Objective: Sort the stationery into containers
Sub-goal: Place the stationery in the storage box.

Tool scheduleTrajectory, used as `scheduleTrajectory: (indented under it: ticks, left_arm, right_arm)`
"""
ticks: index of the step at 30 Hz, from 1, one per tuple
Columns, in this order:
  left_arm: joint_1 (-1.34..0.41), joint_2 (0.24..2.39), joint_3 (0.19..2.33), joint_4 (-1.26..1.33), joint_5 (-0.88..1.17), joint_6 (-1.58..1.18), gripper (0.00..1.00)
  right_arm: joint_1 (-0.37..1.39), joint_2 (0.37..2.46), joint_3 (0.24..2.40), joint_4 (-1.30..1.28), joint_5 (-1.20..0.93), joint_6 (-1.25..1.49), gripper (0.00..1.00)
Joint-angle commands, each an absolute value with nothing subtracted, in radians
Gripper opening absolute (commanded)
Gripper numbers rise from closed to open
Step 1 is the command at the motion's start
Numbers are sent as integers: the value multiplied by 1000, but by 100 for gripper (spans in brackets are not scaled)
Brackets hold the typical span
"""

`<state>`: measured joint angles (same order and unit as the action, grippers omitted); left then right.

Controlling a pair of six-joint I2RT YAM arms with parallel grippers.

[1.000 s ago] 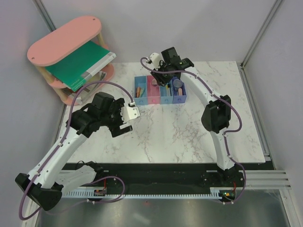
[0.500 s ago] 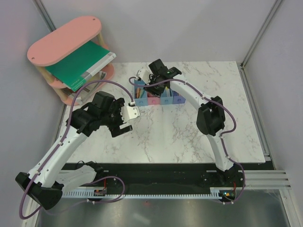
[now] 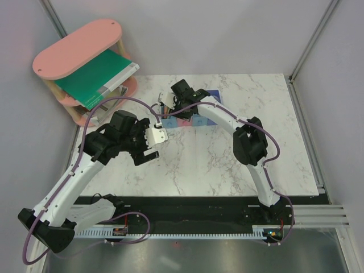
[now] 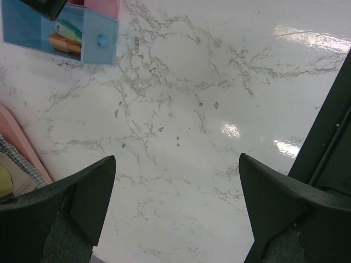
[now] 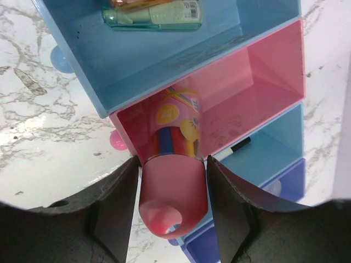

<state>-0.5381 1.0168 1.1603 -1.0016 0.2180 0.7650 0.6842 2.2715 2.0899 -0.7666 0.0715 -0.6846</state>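
My right gripper (image 5: 171, 164) is letting go of the pink stubby cylinder (image 5: 175, 189) with a colourful label, its far end tipped into the pink bin (image 5: 258, 82). The neighbouring light blue bin (image 5: 164, 60) holds the mint-green capsule (image 5: 159, 15) and an orange stick (image 5: 134, 3). The other light blue bin (image 5: 271, 145) holds the black-and-white pen (image 5: 233, 149); the dark blue bin (image 5: 293, 183) lies beyond. In the top view my right gripper (image 3: 173, 108) covers most of the row (image 3: 199, 121). My left gripper (image 4: 175, 208) is open and empty over bare marble (image 3: 152, 145).
A pink oval-topped shelf (image 3: 74, 45) with a large green book (image 3: 94, 77) stands at the back left. The end light blue bin (image 4: 98, 41) shows at the top left of the left wrist view. Grey walls enclose the marble table (image 3: 256, 114).
My right arm has swung left along the row of bins, from the dark blue end to the pink bin. The left arm has not moved.
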Motion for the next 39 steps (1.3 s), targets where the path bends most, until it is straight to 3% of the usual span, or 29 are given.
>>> scheduleTrajectory:
  ticks: [1,8,19,25,31,39]
  left_arm:
    - [-534,994,1169,-997,253,726,100]
    - [-534,988,1163,-991,255,729,100]
    - [-534,976,1144,-977,261,729,100]
    - [-534,971,1140,-965,267,721,100]
    - [-534,971,1138,-959,270,719,100]
    - [-534,960,1132,-957,268,722,100]
  right_arm:
    - [707,2201,2027,-625,199,-718,62]
    - [721,2164,1951,-512,285,-732,80]
    - [726,2085,1818,-307,469,-807,82]
    - [727,2007,1801,-321,371,-772,82]
    - [742,1979,1640,29,569,-943,82]
    - [741,1980,1700,-132,505,-845,84]
